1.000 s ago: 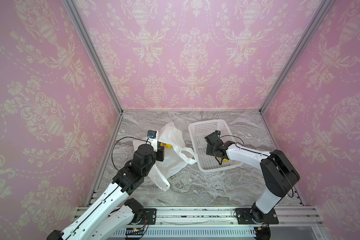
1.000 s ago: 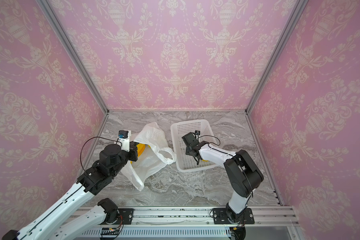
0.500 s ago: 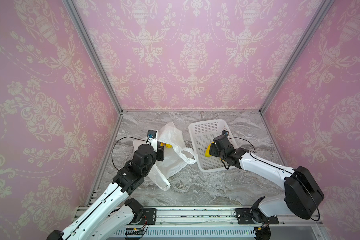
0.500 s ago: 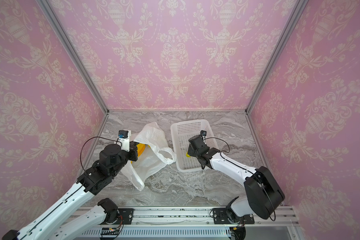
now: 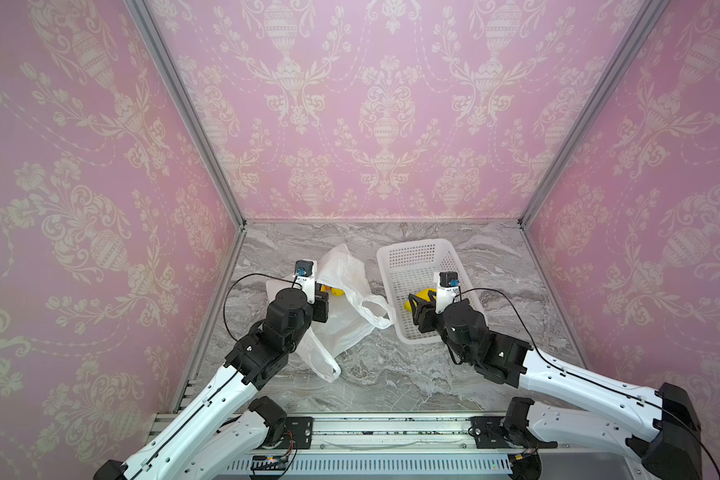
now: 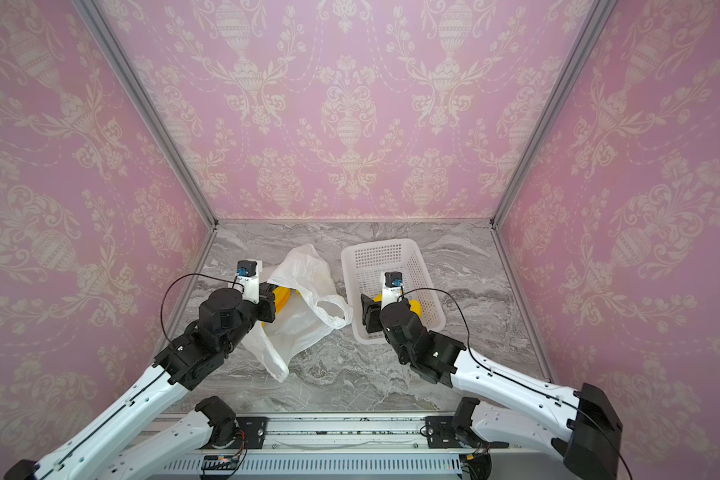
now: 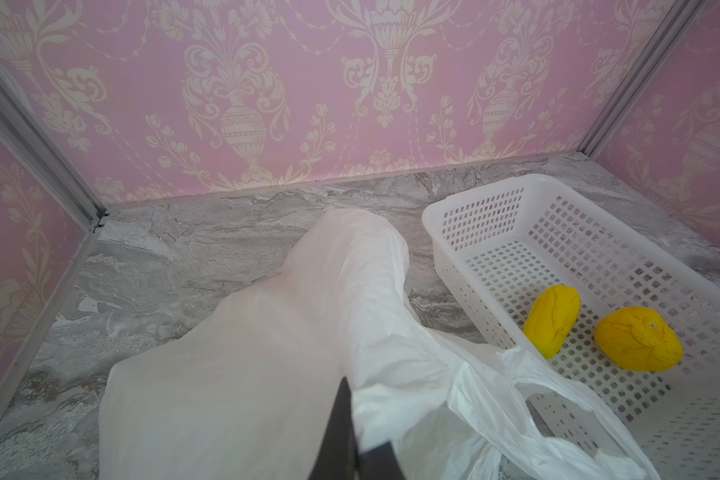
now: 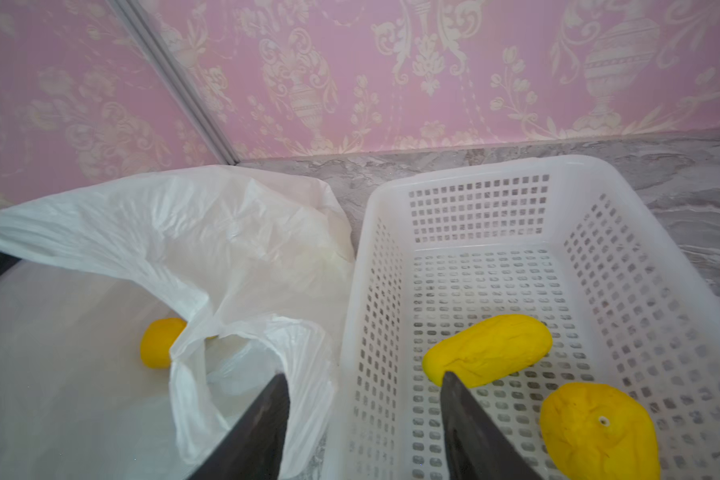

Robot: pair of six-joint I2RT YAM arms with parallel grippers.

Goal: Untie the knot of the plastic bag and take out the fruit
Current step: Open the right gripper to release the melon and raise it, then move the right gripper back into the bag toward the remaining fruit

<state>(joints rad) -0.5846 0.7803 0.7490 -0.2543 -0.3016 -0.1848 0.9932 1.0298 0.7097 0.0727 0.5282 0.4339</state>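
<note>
Withdrawn from deeper in the basket (image 5: 412, 249), the right gripper (image 8: 362, 376) is held over its near left rim, jaws apart and empty. Two yellow fruits (image 7: 551, 326) are left in the basket; another fruit (image 8: 156, 343) is seen inside the plastic bag (image 5: 341, 328) beside it, at the desk's middle. The left gripper (image 7: 344, 384) is kept clamped on the bag, unmoved.

Backed right pincer (image 8: 363, 376) out of basket (image 8: 454, 172) middle to its near-left rim, jaws apart, nothing held. Swung elbow (image 5: 674, 419) down and outward. Exposed yellow fruit (image 8: 487, 349) lying loose on basket floor.
</note>
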